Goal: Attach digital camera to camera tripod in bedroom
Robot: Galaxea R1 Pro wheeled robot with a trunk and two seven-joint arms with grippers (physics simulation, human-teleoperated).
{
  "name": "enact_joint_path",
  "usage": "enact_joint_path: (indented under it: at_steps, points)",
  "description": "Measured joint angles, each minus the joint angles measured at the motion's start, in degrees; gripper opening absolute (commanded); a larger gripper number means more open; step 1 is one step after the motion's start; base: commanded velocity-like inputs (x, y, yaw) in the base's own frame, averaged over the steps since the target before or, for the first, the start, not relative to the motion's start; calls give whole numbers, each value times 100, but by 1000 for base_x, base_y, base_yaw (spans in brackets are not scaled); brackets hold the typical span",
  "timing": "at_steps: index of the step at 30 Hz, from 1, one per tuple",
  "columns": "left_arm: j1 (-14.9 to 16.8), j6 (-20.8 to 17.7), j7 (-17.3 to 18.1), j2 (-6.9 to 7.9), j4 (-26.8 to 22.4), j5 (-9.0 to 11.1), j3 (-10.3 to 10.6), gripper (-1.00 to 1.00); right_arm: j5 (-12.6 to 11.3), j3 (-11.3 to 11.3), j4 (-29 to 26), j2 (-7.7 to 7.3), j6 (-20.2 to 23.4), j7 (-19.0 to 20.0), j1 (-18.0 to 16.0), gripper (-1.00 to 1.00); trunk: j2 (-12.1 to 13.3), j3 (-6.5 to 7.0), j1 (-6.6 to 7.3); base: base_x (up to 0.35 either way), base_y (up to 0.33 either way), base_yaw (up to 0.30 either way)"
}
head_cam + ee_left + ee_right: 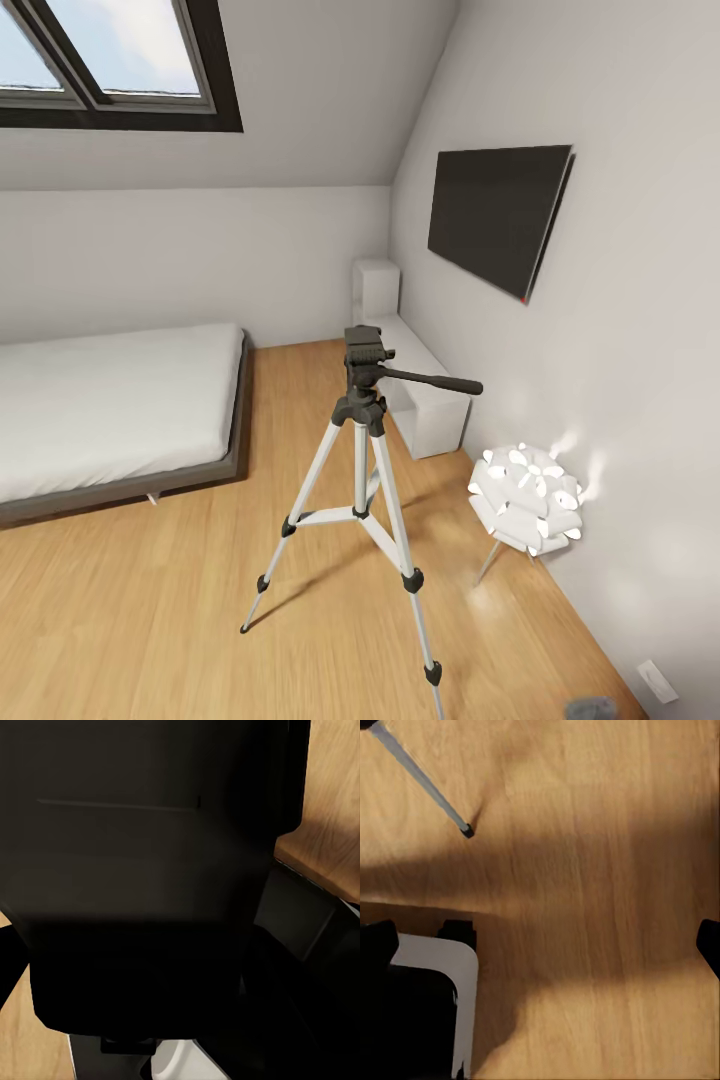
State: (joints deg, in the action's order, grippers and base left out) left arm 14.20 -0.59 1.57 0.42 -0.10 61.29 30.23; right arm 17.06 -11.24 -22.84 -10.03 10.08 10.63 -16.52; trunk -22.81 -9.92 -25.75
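The camera tripod (365, 360) stands on the wood floor in the middle of the head view, silver-white legs spread, its black head bare and the pan handle pointing right. One of its feet (467, 831) appears in the right wrist view. My right gripper (540, 941) hangs over the floor, open, its black fingertips (709, 945) wide apart with nothing between them. In the left wrist view a black boxy body, the digital camera (142, 855), sits right against the lens above the floor, held by my left gripper; the fingers themselves are hidden.
A low grey platform bed (100, 400) lies to the left of the tripod. A white bench (430, 400), a white flower-shaped lamp (528, 497) and a wall-mounted dark screen (500, 215) line the right wall. My base (435, 967) is close to the tripod's foot.
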Motion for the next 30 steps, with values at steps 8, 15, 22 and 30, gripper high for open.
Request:
enact_joint_path:
  at_steps: [8,15,22,30]
  points:
    - [0,-1,0,0,1,0,-1,-100,-45,-32,-1492,52,1619,-1,-160,100,0,0,0,0,0,0]
    - [0,0,0,0,0,0,5,-100,-63,-41,-1655,197,1883,16,-950,100,1,0,0,0,0,0]
    - [0,-5,0,-4,1,0,5,-100,-70,-44,-1746,511,2406,360,-1853,100,0,0,0,0,0,0]
    - [0,-2,1,-9,-4,-1,7,-100,-216,-18,-2635,1106,3058,1590,-2528,100,1,0,0,0,0,0]
